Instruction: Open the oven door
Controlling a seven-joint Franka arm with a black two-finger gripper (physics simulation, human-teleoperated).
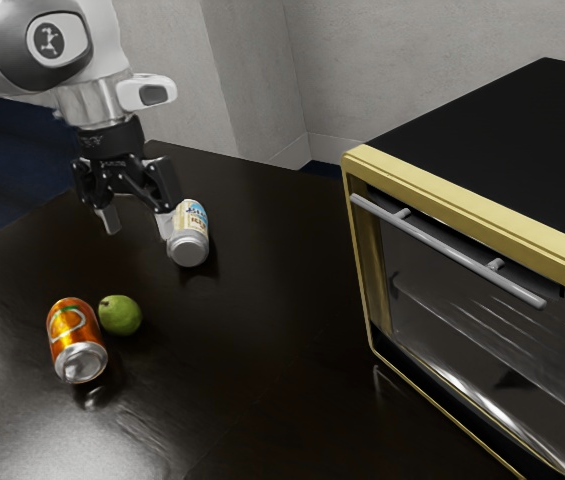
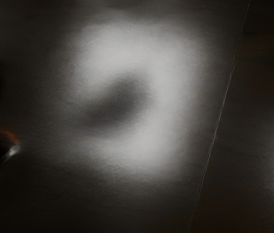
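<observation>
Plainly, the exterior view's right edge crops the oven (image 1: 482,150).

Glossy dark tabletop (image 1: 262,330), smooth metal oven handle (image 1: 447,250).

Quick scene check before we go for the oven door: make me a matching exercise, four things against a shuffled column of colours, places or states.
1. Claw
2. Fruit
3. Handle
4. Oven frame

A. Gold
B. Green, beside the orange can
C. Open, over the table
D. Silver bar

Pairs: 1-C; 2-B; 3-D; 4-A
</observation>
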